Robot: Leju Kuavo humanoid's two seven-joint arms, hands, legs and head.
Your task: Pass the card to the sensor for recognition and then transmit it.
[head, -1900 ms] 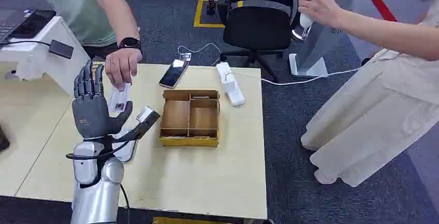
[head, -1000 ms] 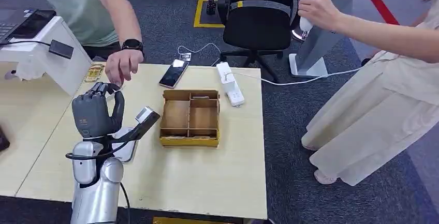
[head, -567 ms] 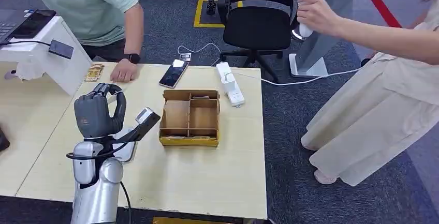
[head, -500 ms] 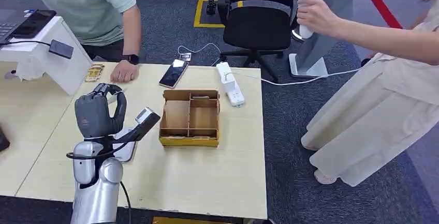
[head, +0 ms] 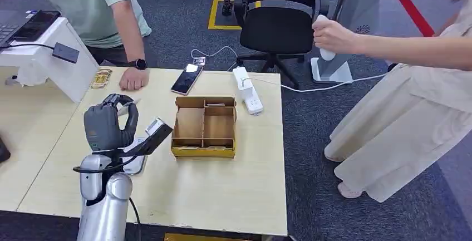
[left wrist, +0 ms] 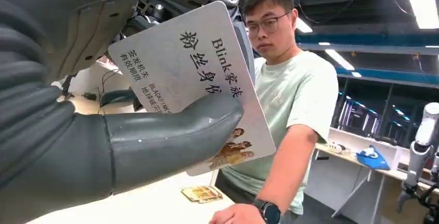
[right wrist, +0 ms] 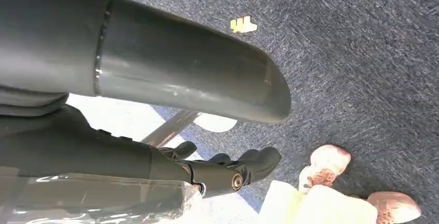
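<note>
Left hand (head: 106, 127) raised above the near-left part of the table (head: 222, 196), to the left of the cardboard tray (head: 203, 127); its fingers are curled round the card (left wrist: 194, 81), which the thumb (left wrist: 171, 136) presses flat against them, so the hand is closed on the card and nothing else. In the left wrist view the card's printed face is turned toward the wrist camera and its long axis runs obliquely, from the corner near the fingertips down to the corner carrying a small colour picture; most of the face stands clear of the thumb, a grip that probably leaves the surface free for reading. In the head view a pale corner of the card (head: 127, 106) juts from the fingers to the right, toward the tray.

A flat white device (head: 135, 160), probably the sensor, lies on the table just left of the tray, partly under the wrist; the card is above it and apart from it, so presentation appears not yet made. A person's hand (head: 133, 78) rests on the table's far edge, beyond the tray's left corner.

Right hand (right wrist: 228, 167) hangs over the carpet, fingers loosely bent with nothing in them.
</note>
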